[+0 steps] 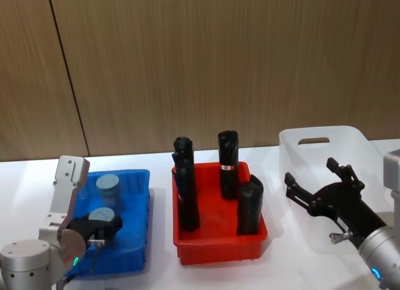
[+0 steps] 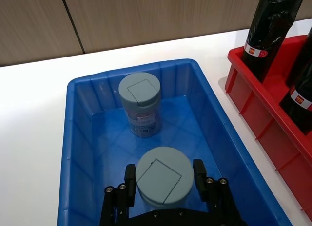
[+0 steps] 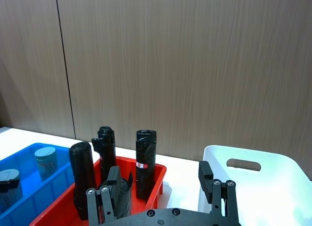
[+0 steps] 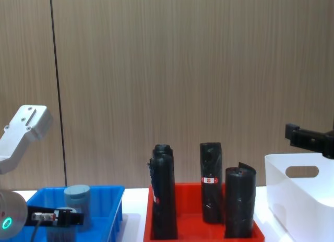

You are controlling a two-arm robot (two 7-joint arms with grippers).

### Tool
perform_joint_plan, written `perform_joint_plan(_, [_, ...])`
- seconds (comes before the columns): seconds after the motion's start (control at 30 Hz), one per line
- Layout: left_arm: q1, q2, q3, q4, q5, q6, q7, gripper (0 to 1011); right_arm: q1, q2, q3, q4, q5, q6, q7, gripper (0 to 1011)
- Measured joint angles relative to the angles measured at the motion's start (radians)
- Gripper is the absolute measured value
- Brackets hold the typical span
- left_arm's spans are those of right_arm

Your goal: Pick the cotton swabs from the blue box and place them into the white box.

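Left claw [image 2: 164,175]: down inside the blue box [image 2: 80,138], at the end closest to the robot, and it's closing on the near tub [image 1: 101,215]. One finger [image 2: 130,179] is at each side, just under the grey-blue lid.
Near tub: upright in the blue box, lid on, sitting between the fingers. Honestly can't tell if it's off the floor of the box or resting on it.
Far tub [image 2: 140,102]: standing on its own toward the back of the blue box, apart from the near one, with nothing touching it.
Right claw [image 1: 310,171]: hanging in the air at the white box's left side, spread wide and holding nothing.
White box [image 1: 350,137]: on the robot's right end of the worktop [image 2: 34,99], handle cut-out in its back wall.
Red tray [image 1: 219,249]: in the middle, between the two boxes, with black rolls [image 1: 228,162] standing up in it.
Blue box: far left on the worktop, just beside the red tray.
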Motion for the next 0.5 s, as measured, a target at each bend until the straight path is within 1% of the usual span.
perform_joint_plan(0.03, [0.0,0.0,0.0,0.001,0.001,-0.002,-0.002,715,0.0,0.0,0.0,0.0,0.0,0.0,0.0,1002])
perform_joint_plan(0.1, [0.001,0.0,0.0,0.001,0.002,-0.005,-0.003,671,0.0,0.0,0.0,0.0,0.0,0.0,0.0,1002])
perform_joint_plan(0.33, [0.01,0.001,-0.002,-0.006,0.004,-0.019,-0.004,670,0.0,0.0,0.0,0.0,0.0,0.0,0.0,1002])
perform_joint_plan(0.5, [0.02,0.005,-0.003,-0.031,0.01,-0.034,-0.009,670,0.0,0.0,0.0,0.0,0.0,0.0,0.0,1002])
